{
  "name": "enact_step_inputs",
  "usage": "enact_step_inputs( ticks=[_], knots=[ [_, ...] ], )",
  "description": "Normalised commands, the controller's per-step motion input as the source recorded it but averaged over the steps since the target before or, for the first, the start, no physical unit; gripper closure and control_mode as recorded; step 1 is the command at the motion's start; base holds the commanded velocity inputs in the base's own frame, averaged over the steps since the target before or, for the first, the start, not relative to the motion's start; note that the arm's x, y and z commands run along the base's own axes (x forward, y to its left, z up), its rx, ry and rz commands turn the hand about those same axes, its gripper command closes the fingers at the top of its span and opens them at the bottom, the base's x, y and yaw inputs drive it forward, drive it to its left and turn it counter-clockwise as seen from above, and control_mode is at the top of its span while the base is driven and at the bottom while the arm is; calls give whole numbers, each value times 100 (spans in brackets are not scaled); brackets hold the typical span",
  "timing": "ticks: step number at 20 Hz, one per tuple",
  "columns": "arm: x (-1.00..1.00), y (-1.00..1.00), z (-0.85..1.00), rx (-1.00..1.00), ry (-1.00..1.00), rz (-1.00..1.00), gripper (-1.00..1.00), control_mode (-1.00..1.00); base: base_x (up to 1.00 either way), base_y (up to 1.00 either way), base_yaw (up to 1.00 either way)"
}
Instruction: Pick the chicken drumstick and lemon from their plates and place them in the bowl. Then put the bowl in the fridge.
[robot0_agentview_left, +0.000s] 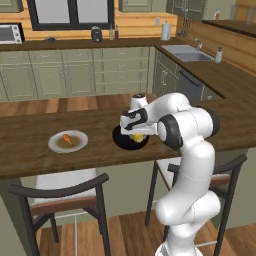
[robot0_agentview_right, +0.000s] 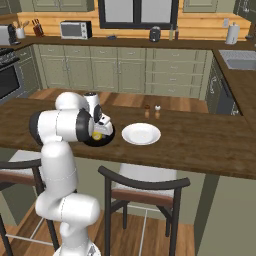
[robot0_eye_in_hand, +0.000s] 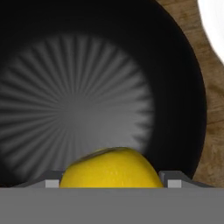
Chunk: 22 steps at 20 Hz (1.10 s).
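The claw (robot0_eye_in_hand: 111, 183) grasps the lemon (robot0_eye_in_hand: 110, 168) directly above the black bowl (robot0_eye_in_hand: 183, 87) on the tabletop (robot0_agentview_left: 30, 145). Release only while centred over the bowl interior, low enough to prevent bounce. The chicken drumstick (robot0_agentview_left: 67, 139) lies on its plate (robot0_agentview_left: 55, 146), left.

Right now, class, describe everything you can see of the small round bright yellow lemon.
The small round bright yellow lemon has a lightly dimpled, glossy skin. It sits between the fingertips of the white arm's two-finger gripper, directly over the round glossy black bowl, whose inside holds nothing else. The base views show it as a yellow spot at the bowl's rim, under the hand.
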Motion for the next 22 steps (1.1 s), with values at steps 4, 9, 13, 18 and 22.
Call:
enact_step_inputs(
  ticks=[4, 9, 13, 18, 22],
  knots=[
    [1, 1, -1, 0, 0, 0, -100, -100, 0, 0, 0],
    [0, 0, 0, 0, 0, 0, -100, -100, 0, 0, 0],
    [2, 0, 0, 0, 0, 0, -100, -100, 0, 0, 0],
    [4, 0, 2, 0, 0, 0, -100, -100, 0, 0, 0],
    [0, 4, 38, 0, -4, 0, -100, -100, 0, 0, 0]
  ],
)
